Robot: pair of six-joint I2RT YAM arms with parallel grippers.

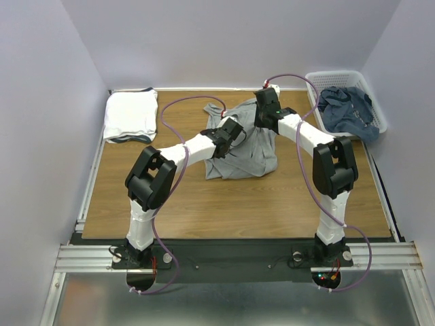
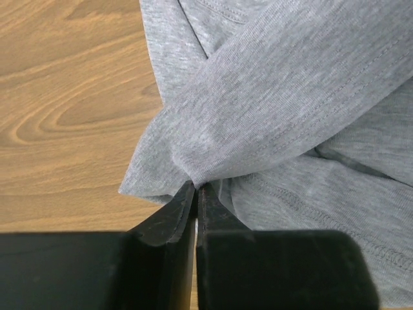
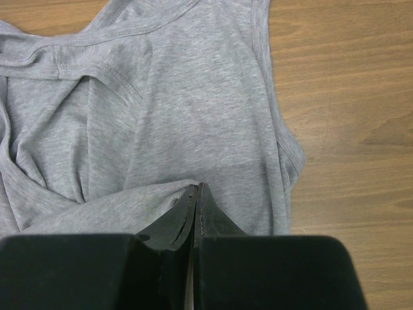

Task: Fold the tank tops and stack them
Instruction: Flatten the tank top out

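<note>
Top external: tank top (image 1: 243, 156) near-to-far, straps (image 1: 216, 109) maybe far; left gripper (image 2: 195, 187), right gripper (image 3: 197, 187) pinching

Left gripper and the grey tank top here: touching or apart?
Touching. The left wrist view shows the left gripper pinching a fold of the grey tank top, with fabric bunched at the tips of its nearly closed jaws.

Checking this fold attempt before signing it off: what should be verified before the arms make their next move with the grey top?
1. Left fingers shut on a fold of the grey tank top: ok.
2. Right fingers shut on the same top: ok.
3. Top lying flat: not ok, bunched in the middle.
4. Layers caught in each pinch: cannot tell.
5. White folded stack at the far left, apart from the grey top: ok.
</note>
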